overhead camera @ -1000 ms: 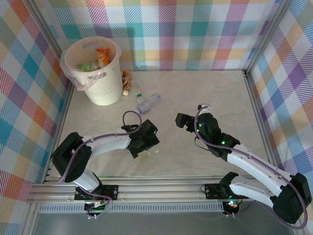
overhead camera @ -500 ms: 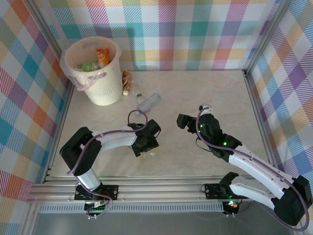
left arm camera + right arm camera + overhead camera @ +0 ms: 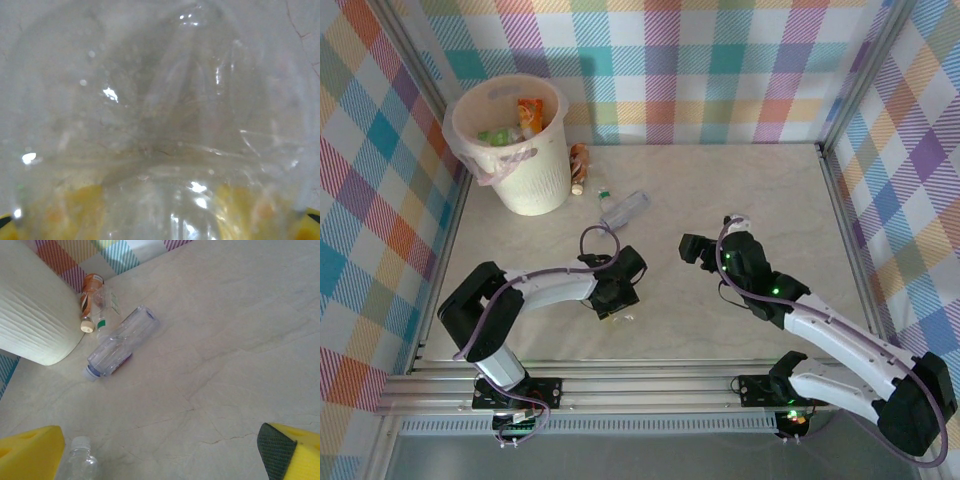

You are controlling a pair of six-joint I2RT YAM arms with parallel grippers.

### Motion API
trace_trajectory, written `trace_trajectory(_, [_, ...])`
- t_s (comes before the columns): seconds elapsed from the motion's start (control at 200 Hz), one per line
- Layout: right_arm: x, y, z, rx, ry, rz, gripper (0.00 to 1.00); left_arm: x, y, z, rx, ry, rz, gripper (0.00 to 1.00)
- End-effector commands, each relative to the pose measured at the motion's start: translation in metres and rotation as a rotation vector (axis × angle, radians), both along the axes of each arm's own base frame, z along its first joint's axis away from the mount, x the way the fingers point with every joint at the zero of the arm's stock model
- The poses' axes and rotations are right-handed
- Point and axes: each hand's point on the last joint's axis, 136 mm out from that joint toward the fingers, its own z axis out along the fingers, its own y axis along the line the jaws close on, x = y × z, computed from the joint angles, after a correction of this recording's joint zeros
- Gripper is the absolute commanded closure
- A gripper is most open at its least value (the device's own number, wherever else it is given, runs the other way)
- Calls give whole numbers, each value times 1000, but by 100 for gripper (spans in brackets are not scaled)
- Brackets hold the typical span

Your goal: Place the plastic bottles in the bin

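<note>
Bin (image 3: pixel 535 190): far-left corner of the table, several bottles inside.

Left gripper (image 3: pixel 612 308): low over the table, left of centre, fingers pointing down. A crushed clear bottle (image 3: pixel 160 125) sits right against its wrist camera, with the yellow pads showing through the plastic at the bottom edge. The bottle is at the jaws, but I cannot tell whether they are clenched on it or only around it.

Right gripper (image 3: pixel 690 247): hovers right of centre, fingers spread wide, nothing between them.

Loose on the table are 3 bottles just right of the bin:
- blue-capped bottle (image 3: pixel 117 347)
- brown-orange bottle (image 3: pixel 91 290), close against the bin wall
- small green-labelled bottle (image 3: pixel 106 310), between the other 2

White-capped bottle (image 3: pixel 80 460): at the bottom edge of the right wrist view. It may be the one at the left jaws.

Key relation: the bin lies far and left of the left gripper, well apart, and the left arm is the nearer 1. The clear bottle's long axis cannot be read. Judged next: confirm the grip, lift, and carry far-left over the rim.
</note>
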Motion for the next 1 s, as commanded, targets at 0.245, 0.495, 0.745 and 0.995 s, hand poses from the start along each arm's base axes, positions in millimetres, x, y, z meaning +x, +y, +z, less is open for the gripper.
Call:
trace_trajectory(0.245, [7, 17, 8, 31, -33, 53, 0, 26, -14, 45, -154, -269, -14, 54])
trace_trajectory(0.495, [12, 35, 18, 79, -82, 120, 0, 33, 27, 90, -83, -411, -8, 55])
trace_trajectory(0.745, [14, 59, 34, 87, -143, 237, 0, 47, 77, 145, -43, -546, 28, 55])
trace_trajectory(0.995, [27, 68, 43, 50, -188, 249, 0, 92, 123, 212, -4, -734, 143, 58])
